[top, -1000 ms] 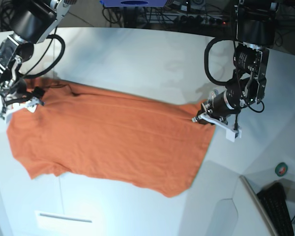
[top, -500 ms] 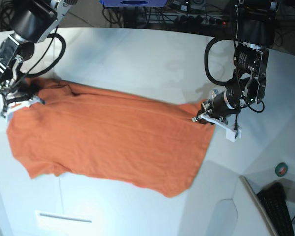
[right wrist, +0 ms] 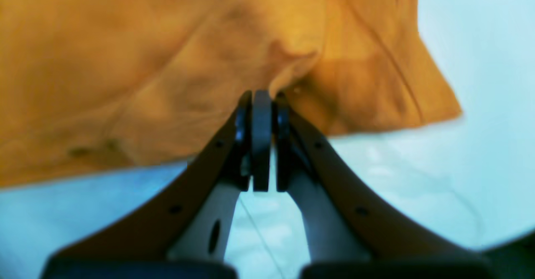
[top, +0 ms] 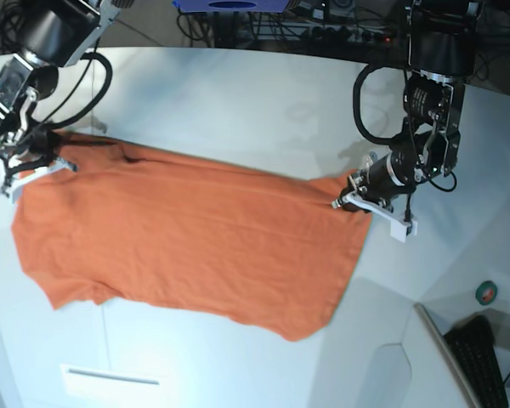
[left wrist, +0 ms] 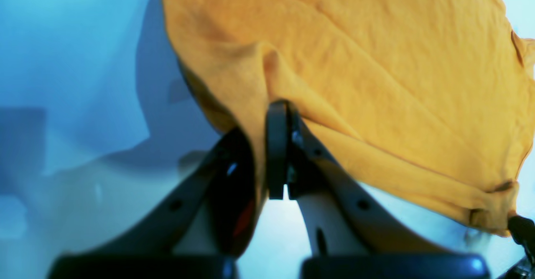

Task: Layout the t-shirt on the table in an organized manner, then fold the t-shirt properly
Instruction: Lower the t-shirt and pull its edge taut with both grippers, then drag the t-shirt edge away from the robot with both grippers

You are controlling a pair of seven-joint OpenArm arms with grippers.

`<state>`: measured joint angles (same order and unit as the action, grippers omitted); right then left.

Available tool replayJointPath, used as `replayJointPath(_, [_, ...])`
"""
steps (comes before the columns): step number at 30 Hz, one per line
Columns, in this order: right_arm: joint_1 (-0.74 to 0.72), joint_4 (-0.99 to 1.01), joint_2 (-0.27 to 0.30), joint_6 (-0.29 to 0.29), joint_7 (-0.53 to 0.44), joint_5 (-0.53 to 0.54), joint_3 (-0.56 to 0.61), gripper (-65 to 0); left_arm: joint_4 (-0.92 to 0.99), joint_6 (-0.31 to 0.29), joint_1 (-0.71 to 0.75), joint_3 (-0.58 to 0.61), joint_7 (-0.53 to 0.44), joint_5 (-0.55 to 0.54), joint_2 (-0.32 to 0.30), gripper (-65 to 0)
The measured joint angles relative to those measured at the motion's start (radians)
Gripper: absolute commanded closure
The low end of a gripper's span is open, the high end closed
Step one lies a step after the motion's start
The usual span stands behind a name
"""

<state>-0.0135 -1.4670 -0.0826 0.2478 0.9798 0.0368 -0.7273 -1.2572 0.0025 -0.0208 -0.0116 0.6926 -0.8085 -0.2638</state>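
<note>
The white table (top: pixel 238 93) is big and smooth. Your orange t-shirt (top: pixel 195 246) lies spread across it, soft, light and floppy. Your left gripper (top: pixel 347 201) and right gripper (top: pixel 25 161) each pinch a top corner shut. Pull gently so it stays flat.

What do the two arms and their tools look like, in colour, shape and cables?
Both arms are black, built of boxy and cylindrical segments, each with a thick black cable looping beside it. The left tool and the right tool share one design: two curved fingers, black outside and white inside, with small round holes, ending in flat black pads. In the base view, white finger parts show.
</note>
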Motion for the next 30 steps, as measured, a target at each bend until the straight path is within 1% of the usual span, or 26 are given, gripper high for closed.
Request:
replayJointPath(2, [0.040, -0.070, -0.017, 0.051, 0.013, 0.000, 0.000, 0.0, 0.001, 0.001, 0.017, 0.001, 0.005, 0.000, -0.006, 0.0])
replayJointPath(4, [0.079, -0.131, -0.024, 0.086, 0.021, 0.010, 0.003, 0.0, 0.001, 0.001, 0.021, 0.002, 0.004, 0.002, -0.015, 0.0])
replayJointPath(6, [0.114, -0.179, -0.023, 0.106, 0.079, 0.004, 0.003, 0.0, 0.000, 0.000, 0.027, 0.000, -0.001, 0.000, -0.024, 0.0])
replayJointPath(7, [0.133, -0.192, -0.022, 0.110, 0.087, 0.005, 0.003, 0.0, 0.000, 0.000, 0.032, -0.002, 0.000, 0.000, -0.027, 0.0])
replayJointPath(9, [0.171, -0.206, -0.023, 0.139, 0.100, 0.007, 0.003, 0.0, 0.000, 0.000, 0.048, -0.001, 0.000, 0.001, -0.030, 0.0])
replayJointPath(12, [0.209, -0.203, -0.029, 0.158, 0.105, 0.007, 0.003, 0.0, 0.000, 0.001, 0.072, -0.006, 0.004, 0.000, -0.030, 0.0])
replayJointPath(17, [0.225, -0.199, -0.032, 0.162, 0.098, 0.008, 0.003, 0.0, 0.000, 0.001, 0.074, -0.008, 0.003, 0.000, -0.031, 0.0])
replayJointPath(18, [0.228, -0.199, -0.032, 0.163, 0.098, 0.007, 0.003, 0.0, 0.000, 0.001, 0.074, -0.008, 0.003, 0.000, -0.031, -4.3])
replayJointPath(20, [0.230, -0.199, -0.032, 0.163, 0.098, 0.008, 0.003, 0.0, 0.000, 0.001, 0.074, -0.008, 0.004, -0.001, -0.030, -17.6])
replayJointPath(22, [0.230, -0.199, -0.032, 0.163, 0.098, 0.008, 0.003, 0.0, 0.000, 0.002, 0.074, -0.010, 0.004, 0.000, -0.031, -29.5])
replayJointPath(24, [0.232, -0.199, -0.032, 0.163, 0.098, 0.008, 0.003, 0.0, 0.000, 0.000, 0.074, -0.009, 0.004, -0.008, -0.039, -38.2])
replayJointPath(25, [0.237, -0.199, -0.032, 0.163, 0.098, 0.008, 0.003, 0.0, -0.001, 0.000, 0.074, -0.009, 0.004, -0.009, -0.050, -40.5])
replayJointPath(28, [0.246, -0.199, -0.032, 0.163, 0.099, 0.007, 0.003, 0.0, -0.050, 0.005, 0.098, -0.012, 0.007, -0.006, -0.085, -41.3])
replayJointPath(30, [0.244, -0.199, -0.032, 0.163, 0.098, 0.008, 0.003, 0.0, -0.117, 0.005, 0.134, -0.046, 0.013, -0.007, -0.100, -41.6])
